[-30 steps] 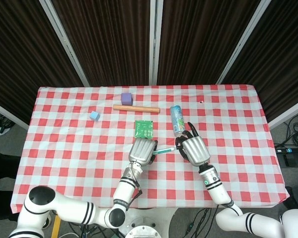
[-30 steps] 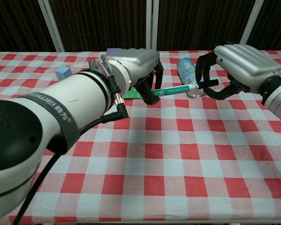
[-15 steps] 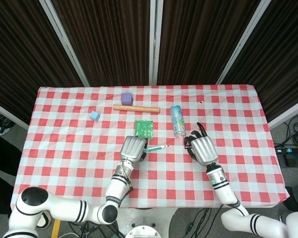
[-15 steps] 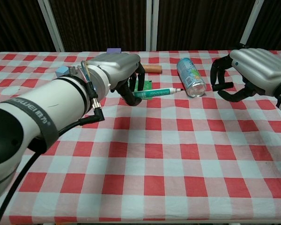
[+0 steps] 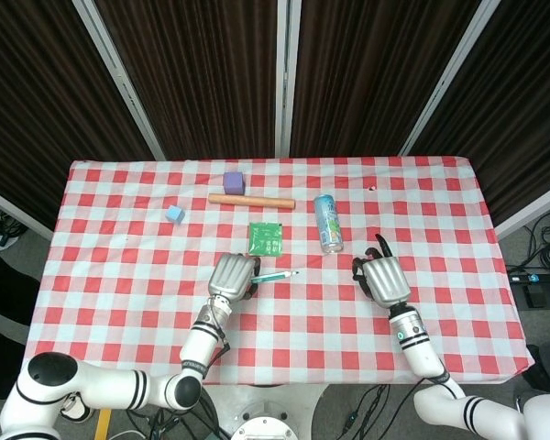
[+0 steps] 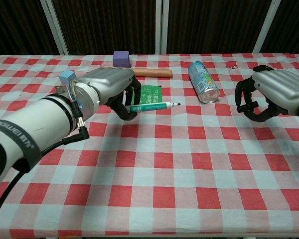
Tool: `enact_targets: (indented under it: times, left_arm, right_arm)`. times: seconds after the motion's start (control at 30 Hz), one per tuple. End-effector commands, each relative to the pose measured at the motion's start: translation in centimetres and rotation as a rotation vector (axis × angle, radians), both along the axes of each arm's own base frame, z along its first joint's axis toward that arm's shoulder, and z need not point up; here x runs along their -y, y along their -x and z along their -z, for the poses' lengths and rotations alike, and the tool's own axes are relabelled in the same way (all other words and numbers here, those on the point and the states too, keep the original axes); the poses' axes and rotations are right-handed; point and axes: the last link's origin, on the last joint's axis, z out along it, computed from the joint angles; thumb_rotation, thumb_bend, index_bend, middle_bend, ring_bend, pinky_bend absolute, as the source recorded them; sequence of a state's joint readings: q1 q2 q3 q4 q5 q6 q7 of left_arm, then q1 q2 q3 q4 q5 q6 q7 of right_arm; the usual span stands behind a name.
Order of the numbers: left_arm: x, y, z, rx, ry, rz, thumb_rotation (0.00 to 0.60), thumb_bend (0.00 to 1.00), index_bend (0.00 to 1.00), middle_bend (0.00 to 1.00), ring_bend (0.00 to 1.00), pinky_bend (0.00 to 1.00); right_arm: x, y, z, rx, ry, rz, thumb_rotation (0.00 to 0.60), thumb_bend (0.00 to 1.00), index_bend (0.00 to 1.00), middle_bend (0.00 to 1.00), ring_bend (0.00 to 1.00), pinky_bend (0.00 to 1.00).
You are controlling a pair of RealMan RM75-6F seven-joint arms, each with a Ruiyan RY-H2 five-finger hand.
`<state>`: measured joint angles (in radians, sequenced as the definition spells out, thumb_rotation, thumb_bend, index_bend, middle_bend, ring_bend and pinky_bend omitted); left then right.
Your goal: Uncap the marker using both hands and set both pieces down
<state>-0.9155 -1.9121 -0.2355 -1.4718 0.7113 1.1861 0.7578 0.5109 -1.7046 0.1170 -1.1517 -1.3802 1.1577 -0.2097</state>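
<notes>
My left hand (image 5: 232, 275) (image 6: 107, 87) grips the green marker body (image 5: 275, 275) (image 6: 152, 106) by its rear end. The marker lies roughly level just above the cloth, its bare dark tip pointing right. My right hand (image 5: 382, 278) (image 6: 271, 92) hovers well to the right, apart from the marker, with its dark fingers curled in. They seem to pinch the black cap, which I can barely tell from the fingers.
A drink can (image 5: 326, 223) (image 6: 203, 81) lies on its side between the hands, further back. A green packet (image 5: 266, 238) (image 6: 148, 94) lies just behind the marker. A wooden rod (image 5: 251, 200), a purple cube (image 5: 233, 182) and a blue cube (image 5: 174, 214) sit toward the back.
The cap has come off the marker. My left hand has drawn the marker body leftward, and my right hand has pulled away to the right with the cap.
</notes>
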Motion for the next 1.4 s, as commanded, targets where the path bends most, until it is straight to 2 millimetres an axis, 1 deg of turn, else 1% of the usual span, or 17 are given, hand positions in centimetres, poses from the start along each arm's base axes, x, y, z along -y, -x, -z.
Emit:
enact_targets:
  times: [0.03,0.13,0.23,0.3,0.4,0.5,0.67,0.7,0.83,0.93,1.03,1.13,1.23,1.3,1.4]
  left_arm:
    - [0.0,0.1,0.1,0.003,0.001,-0.001,0.600,0.45,0.53,0.56,0.49,0.56]
    - [-0.1,0.2,0.2,0.001,0.001,-0.002,0.600,0.45,0.53,0.56,0.49,0.55]
    - [-0.1,0.4,0.3,0.002,0.004,-0.011,0.600,0.45,0.53,0.56,0.49,0.55]
    - [-0.2,0.5,0.4,0.002,0.006,-0.014,0.600,0.45,0.53,0.56,0.49,0.55]
    - [-0.2,0.6,0.5,0.010,0.010,-0.016,0.600,0.45,0.53,0.55,0.49,0.55]
    - [-0.2,0.7,0.6,0.022,0.022,-0.004,0.600,0.45,0.53,0.55,0.49,0.55]
    - [-0.4,0.7,1.0,0.038,0.037,0.015,0.600,0.44,0.53,0.55,0.48,0.54]
    - [-0.5,0.8,1.2,0.036,0.040,0.018,0.600,0.43,0.51,0.53,0.47,0.53]
    - [-0.7,1.1,1.5,0.029,0.055,0.033,0.600,0.29,0.39,0.48,0.42,0.49]
    - [-1.0,1.6,1.8,0.031,0.046,0.046,0.600,0.26,0.34,0.42,0.37,0.44]
    - [-1.3,2.2,1.8,0.026,0.028,0.045,0.600,0.24,0.33,0.36,0.31,0.39]
    - [-1.8,2.3,1.0,0.046,-0.022,0.037,0.600,0.23,0.32,0.32,0.27,0.33]
    - [-2.5,2.5,-0.7,0.063,-0.095,0.044,0.600,0.22,0.32,0.31,0.26,0.30]
    - [-3.0,3.0,-2.4,0.071,-0.161,0.054,0.600,0.22,0.32,0.31,0.26,0.28]
    - [-3.4,4.7,-5.3,0.092,-0.274,0.045,0.600,0.21,0.32,0.30,0.25,0.26]
  right_arm:
    - [0.1,0.1,0.1,-0.014,0.000,0.006,0.600,0.18,0.66,0.56,0.26,0.05]
    - [0.1,0.2,0.2,-0.026,-0.011,0.016,0.600,0.13,0.57,0.48,0.19,0.01]
    - [0.2,0.3,0.1,-0.040,-0.023,0.031,0.600,0.08,0.46,0.39,0.12,0.00]
    - [0.2,0.3,-0.1,-0.043,-0.027,0.041,0.600,0.06,0.40,0.34,0.08,0.00]
    - [0.1,0.3,-0.7,-0.029,-0.016,0.047,0.600,0.05,0.33,0.29,0.04,0.00]
    - [-0.1,0.2,-1.9,0.008,0.016,0.041,0.600,0.04,0.29,0.27,0.03,0.00]
    - [-0.4,0.5,-4.3,0.066,0.086,0.032,0.600,0.04,0.27,0.27,0.03,0.00]
    - [-0.5,0.5,-4.6,0.072,0.094,0.031,0.600,0.04,0.27,0.26,0.02,0.00]
    - [-1.0,0.8,-5.8,0.086,0.122,0.027,0.600,0.04,0.26,0.25,0.01,0.00]
    - [-1.4,1.0,-6.4,0.095,0.138,0.024,0.600,0.04,0.25,0.25,0.00,0.00]
    - [-1.7,1.1,-6.9,0.105,0.153,0.021,0.600,0.04,0.25,0.24,0.00,0.00]
    - [-2.1,1.2,-7.6,0.118,0.172,0.013,0.600,0.04,0.24,0.24,0.00,0.00]
    - [-2.6,1.4,-8.3,0.126,0.193,0.009,0.600,0.04,0.24,0.24,0.00,0.00]
    - [-3.0,1.8,-8.8,0.126,0.206,0.014,0.600,0.04,0.24,0.24,0.00,0.00]
    - [-3.8,2.6,-9.3,0.122,0.219,0.027,0.600,0.04,0.24,0.23,0.00,0.00]
